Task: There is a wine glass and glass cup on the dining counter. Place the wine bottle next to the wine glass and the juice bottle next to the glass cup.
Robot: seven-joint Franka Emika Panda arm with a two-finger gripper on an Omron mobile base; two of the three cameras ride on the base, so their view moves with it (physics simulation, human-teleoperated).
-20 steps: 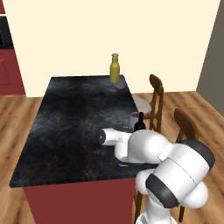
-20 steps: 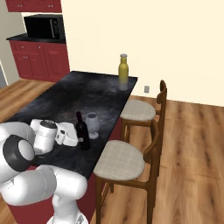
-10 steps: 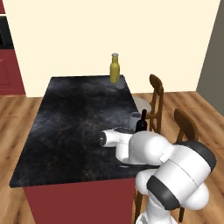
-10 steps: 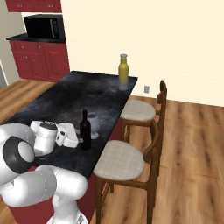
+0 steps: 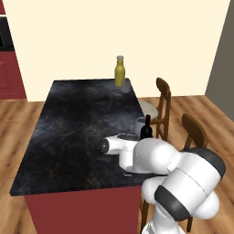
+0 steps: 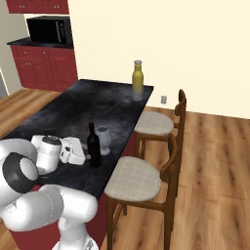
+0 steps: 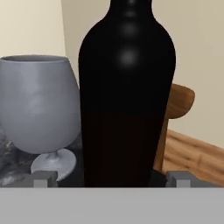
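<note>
The wine bottle (image 6: 93,146) stood upright on the bench (image 6: 73,110) at the lower left of the right base view, just beside the wine glass (image 6: 103,138); that half looked done. The fingers (image 7: 41,178) were spread either side of it, released. The juice bottle (image 6: 138,78) stood at the far end, apparently already by its cup.
</note>
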